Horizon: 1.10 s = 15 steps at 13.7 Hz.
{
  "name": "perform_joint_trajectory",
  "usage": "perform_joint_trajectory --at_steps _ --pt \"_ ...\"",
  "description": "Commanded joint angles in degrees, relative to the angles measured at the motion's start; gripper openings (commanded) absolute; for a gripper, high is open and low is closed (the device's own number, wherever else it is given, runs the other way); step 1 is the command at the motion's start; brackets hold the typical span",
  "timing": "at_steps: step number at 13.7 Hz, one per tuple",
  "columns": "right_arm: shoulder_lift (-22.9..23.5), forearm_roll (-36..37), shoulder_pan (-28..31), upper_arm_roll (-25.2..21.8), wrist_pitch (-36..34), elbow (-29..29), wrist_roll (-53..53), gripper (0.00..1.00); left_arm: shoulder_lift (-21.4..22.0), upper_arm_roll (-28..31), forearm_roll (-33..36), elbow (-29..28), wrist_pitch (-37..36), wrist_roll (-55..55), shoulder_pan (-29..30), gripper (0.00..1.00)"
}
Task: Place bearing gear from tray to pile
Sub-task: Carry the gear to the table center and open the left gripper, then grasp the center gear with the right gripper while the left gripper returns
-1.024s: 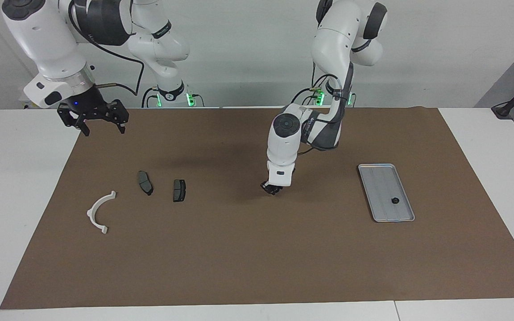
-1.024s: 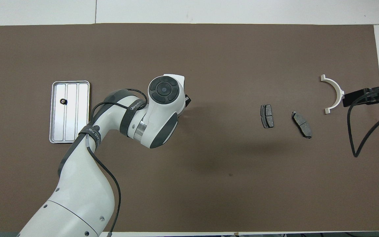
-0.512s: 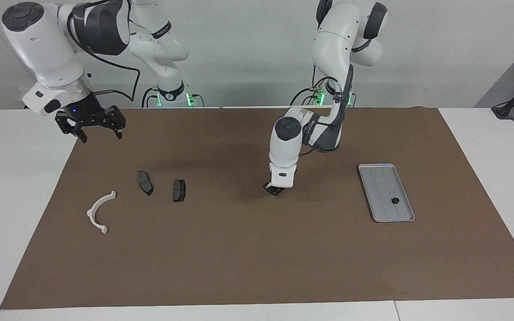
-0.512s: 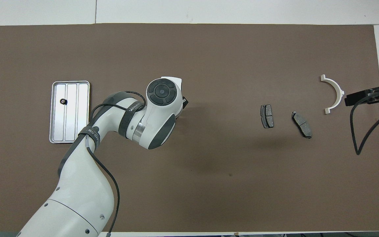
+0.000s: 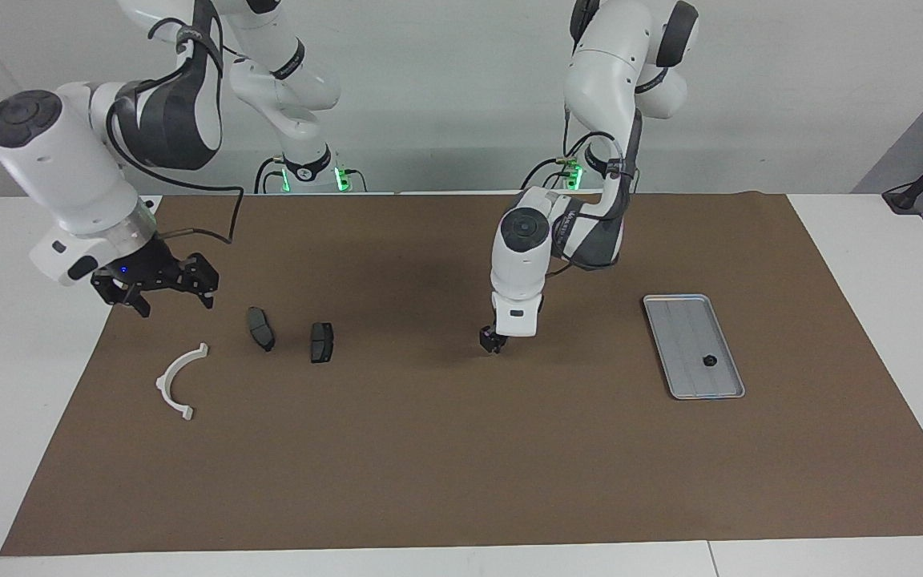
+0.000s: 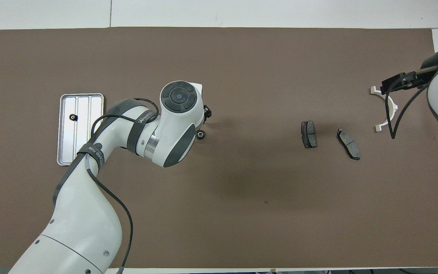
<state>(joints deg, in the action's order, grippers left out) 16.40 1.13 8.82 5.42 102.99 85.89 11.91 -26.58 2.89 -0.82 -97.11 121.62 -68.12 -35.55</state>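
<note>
Up comes the left gripper (image 5: 492,340), risen off the brown mat (image 5: 445,465) around mid-table, and the lift uncovers a small dark bearing gear (image 6: 200,134) lying loose on the mat just beside that arm's wrist (its grip state I cannot tell). Meanwhile the right gripper (image 5: 167,298) has swung down, jaws spread and holding nothing, to hang over the mat edge close to the white half-ring bracket (image 5: 177,381). That gear sits between the tray (image 5: 674,308) and the two brake pads (image 5: 261,328), well apart from the pile, so this looks like a drop-off for the right arm to collect. A second small dark part (image 5: 707,361) is on the tray.
</note>
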Motion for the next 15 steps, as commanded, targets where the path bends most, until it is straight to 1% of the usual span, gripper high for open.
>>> perform_joint_trajectory --at_steps 1,2,3,4,5,8,9,10,12,14,15 --pt "6.8 0.0 -1.9 0.3 -0.3 -7.4 -2.3 0.99 5.3 0.2 0.6 -2.8 -3.8 6.8 4.6 1.0" --pt "7.4 0.1 -3.9 0.2 -0.1 -7.6 -4.9 0.99 7.8 0.1 0.6 -5.1 -4.5 11.9 7.3 1.0" --pt "8.7 0.2 -6.5 0.1 -0.2 -9.2 -8.0 0.99 10.8 0.1 0.6 -8.1 -4.4 16.4 10.6 1.0" --pt "10.6 0.2 -8.7 0.1 -0.5 -11.4 -11.3 0.99 12.7 0.1 0.6 -10.1 -4.3 20.8 14.2 1.0" --pt "12.6 0.6 -11.2 0.0 -0.9 -14.1 -14.3 0.99 13.5 0.1 0.6 -11.2 -4.2 26.4 17.7 1.0" --pt "18.1 3.7 -19.1 0.0 -2.9 -22.6 -22.2 0.99 13.5 0.1 0.6 -11.6 -2.3 47.4 29.5 1.0" --pt "18.6 3.8 -22.2 0.0 -3.8 -23.3 -26.3 0.99 13.5 0.1 0.6 -12.6 -0.1 51.2 31.7 1.0" --pt "18.6 3.9 -25.4 0.1 -3.8 -23.2 -30.0 0.99 13.6 0.1 0.6 -13.6 2.2 52.1 32.8 1.0" --pt "19.8 3.7 -30.3 0.1 -3.5 -23.2 -36.5 1.0 13.3 0.1 0.6 -15.4 6.1 53.2 34.0 0.89" --pt "22.5 3.7 -34.5 0.1 -0.9 -23.3 -41.8 1.0 12.1 0.1 0.6 -15.3 7.0 55.9 34.8 0.77" --pt "24.0 3.7 -36.3 0.1 1.1 -23.3 -43.7 1.0 11.5 0.1 0.6 -15.3 7.8 55.8 34.8 0.67"
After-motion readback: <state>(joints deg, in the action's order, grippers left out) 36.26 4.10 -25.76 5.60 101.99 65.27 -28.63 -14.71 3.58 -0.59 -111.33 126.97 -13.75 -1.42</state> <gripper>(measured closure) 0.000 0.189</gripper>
